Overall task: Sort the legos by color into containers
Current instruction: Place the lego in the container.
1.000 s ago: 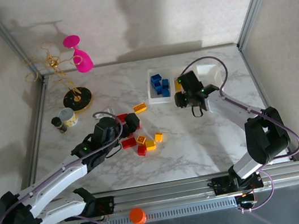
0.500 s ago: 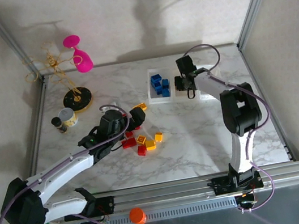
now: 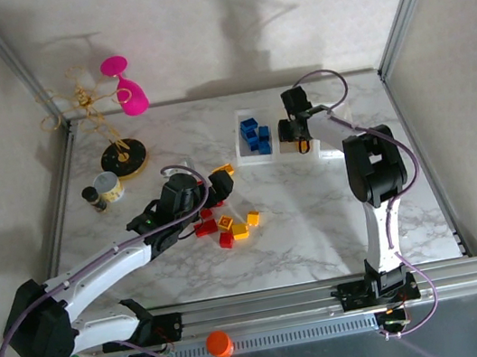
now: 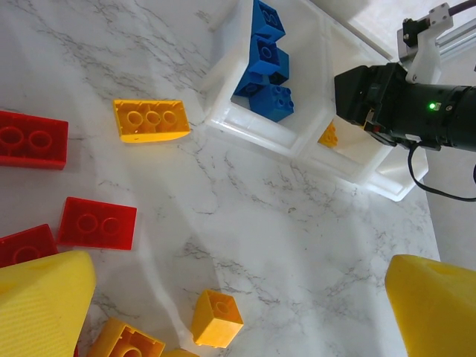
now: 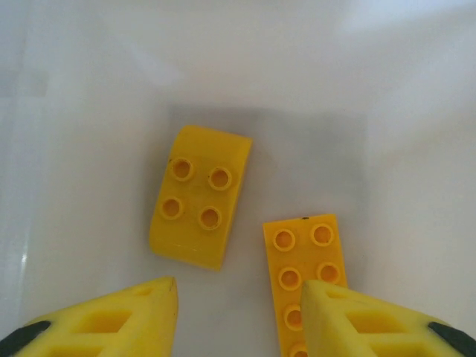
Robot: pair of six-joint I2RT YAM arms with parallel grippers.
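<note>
Inside the whitish tray (image 5: 74, 89) lie two studded yellow bricks (image 5: 197, 197).

White-shelled left arm (image 3: 99, 273) and right arm (image 3: 376, 242) with black joints; looping purple cables (image 3: 322, 75); small green status light (image 4: 431, 105); ribbed yellow wedge-shaped pincer fingers (image 5: 111, 320).

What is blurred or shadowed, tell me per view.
Top external: sharp, with broad soft shadows on the back wall. Left wrist: left fingers blurred at the bottom corners, red bricks crisp. Right wrist: right fingers soft, yellow bricks sharp on a washed-out white tray floor.
</note>
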